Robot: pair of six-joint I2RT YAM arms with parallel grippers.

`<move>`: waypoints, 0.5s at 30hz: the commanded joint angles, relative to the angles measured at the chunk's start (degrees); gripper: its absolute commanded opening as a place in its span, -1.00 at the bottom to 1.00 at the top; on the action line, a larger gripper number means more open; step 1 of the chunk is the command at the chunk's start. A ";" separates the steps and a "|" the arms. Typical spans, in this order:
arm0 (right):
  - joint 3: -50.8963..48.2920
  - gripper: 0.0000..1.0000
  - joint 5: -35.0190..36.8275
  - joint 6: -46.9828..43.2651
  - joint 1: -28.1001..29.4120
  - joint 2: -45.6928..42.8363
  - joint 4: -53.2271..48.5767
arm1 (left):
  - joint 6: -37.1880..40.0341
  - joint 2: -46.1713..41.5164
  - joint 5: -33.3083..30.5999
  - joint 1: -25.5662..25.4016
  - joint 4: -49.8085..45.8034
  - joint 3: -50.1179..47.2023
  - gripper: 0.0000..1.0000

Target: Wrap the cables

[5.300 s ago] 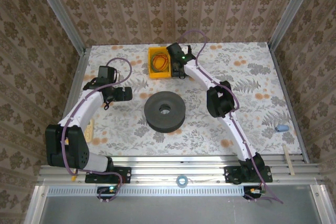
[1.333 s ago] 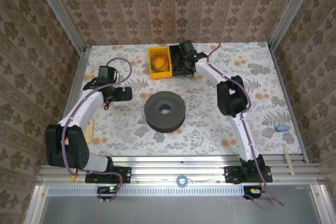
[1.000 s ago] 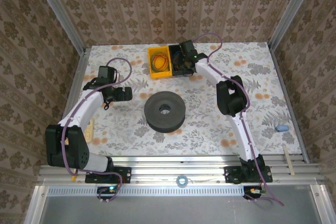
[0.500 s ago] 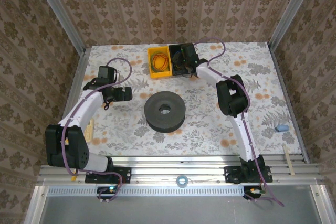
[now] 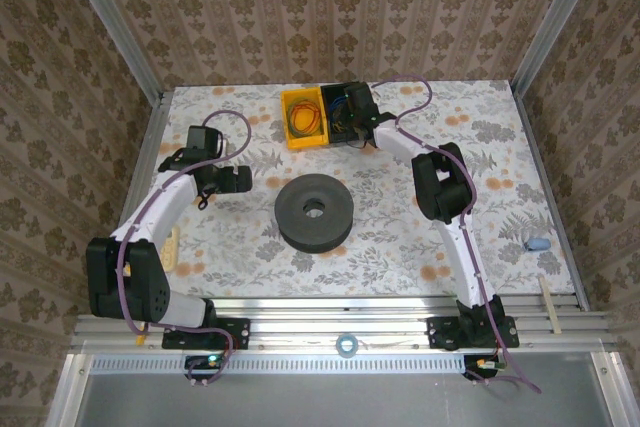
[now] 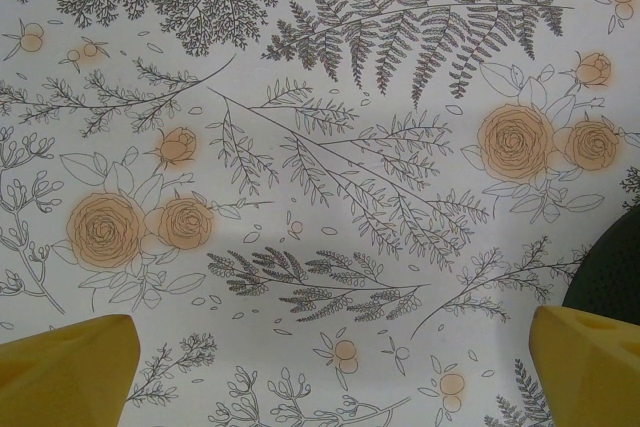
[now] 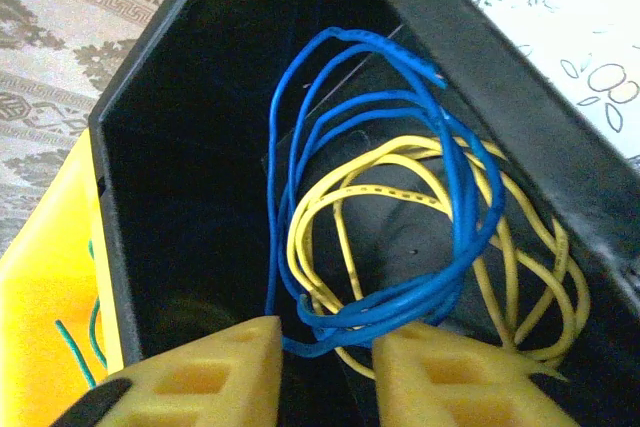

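Observation:
The blue cable (image 7: 401,303) and the yellow cable (image 7: 371,188) lie coiled together in loose loops inside a black bin (image 7: 180,197). My right gripper (image 7: 328,347) is lowered into that bin (image 5: 345,112) and is closing. A strand of the blue cable's lower loop crosses the gap between its yellow fingers, with a yellow strand just beneath. My left gripper (image 6: 335,377) hangs wide open over the bare floral tablecloth, left of centre (image 5: 240,179), with nothing between its fingers.
A yellow bin (image 5: 303,119) with thin green and orange cords touches the black bin's left side. A dark round spool (image 5: 314,211) sits mid-table, its rim (image 6: 612,267) just right of my left gripper. A small blue object (image 5: 537,244) lies at the right edge.
My right arm has swung right from the yellow bin's edge to the black bin and, over the last second, edged a little further over it. The left arm has not moved.

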 commanded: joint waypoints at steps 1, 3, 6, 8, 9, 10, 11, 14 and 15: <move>2.41 -0.45 2.56 1.04 -0.43 1.78 0.16 | 1.43 -1.38 -0.07 -0.13 -1.07 -0.05 1.00; 2.48 -0.52 2.48 0.99 -0.51 1.80 0.22 | 1.43 -1.34 -0.12 -0.18 -1.07 -0.12 0.99; 2.51 -0.64 2.43 0.92 -0.66 1.72 0.27 | 1.44 -1.34 -0.10 -0.15 -1.00 -0.24 1.00; 2.52 -0.76 2.13 0.93 -0.82 1.72 0.58 | 1.43 -1.25 -0.24 -0.12 -1.06 -0.22 1.00; 2.52 -0.82 2.08 0.92 -0.95 1.64 0.62 | 1.52 -1.27 -0.23 -0.13 -1.00 -0.22 1.00; 2.50 -0.89 1.97 0.87 -0.99 1.55 0.78 | 1.52 -1.25 -0.21 -0.19 -0.98 -0.21 1.00; 2.62 -0.97 1.71 0.74 -0.98 1.53 1.01 | 1.49 -1.19 -0.24 -0.11 -0.96 -0.26 0.99; 2.76 -1.00 1.19 0.28 -1.01 1.32 1.23 | 1.47 -1.16 -0.19 -0.18 -0.96 -0.26 0.99; 2.78 -1.00 0.99 0.04 -0.99 1.23 1.40 | 1.50 -1.16 -0.19 -0.17 -0.93 -0.26 1.00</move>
